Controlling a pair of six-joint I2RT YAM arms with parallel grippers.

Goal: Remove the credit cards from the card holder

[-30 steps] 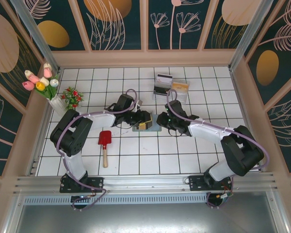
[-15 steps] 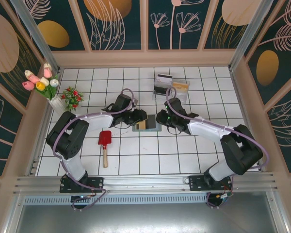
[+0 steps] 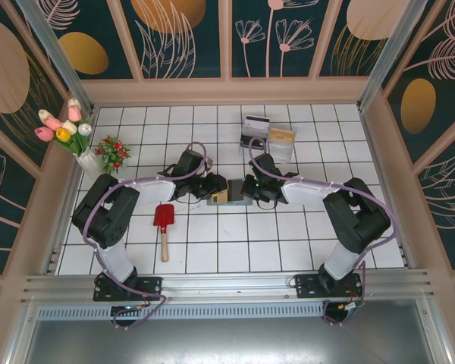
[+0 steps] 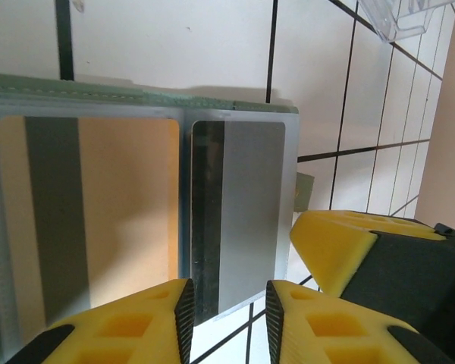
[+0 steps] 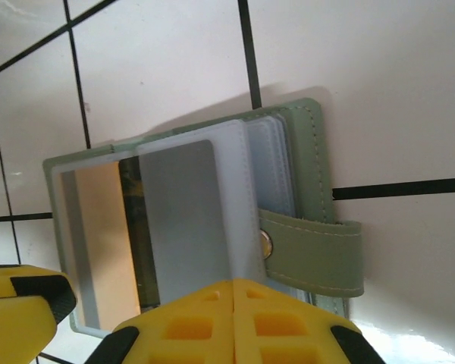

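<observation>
The grey-green card holder [image 3: 229, 191] lies open on the white tiles between my two grippers. In the left wrist view its green edge [image 4: 136, 95] frames two sleeves: a tan-gold credit card [image 4: 129, 197] with a grey stripe, and a grey credit card [image 4: 246, 212] with a dark stripe. My left gripper [image 4: 227, 318] is open, and the grey card's near edge sits between its fingertips. My right gripper [image 5: 235, 303] is shut, its seam pinching the edge of the clear sleeve over the grey card [image 5: 178, 220], next to the snap strap [image 5: 311, 258]. The tan card [image 5: 98, 235] lies to the left.
A red toy shovel [image 3: 164, 220] lies to the left of the holder. Flower vase [image 3: 68, 129] and a small red plant [image 3: 114, 152] stand at the back left. Clear plastic boxes [image 3: 267, 134] sit behind the holder. Wooden walls enclose the tiled floor.
My right gripper slid left onto the holder's right side and shut. My left gripper's jaws narrowed. The holder still lies flat and open.
</observation>
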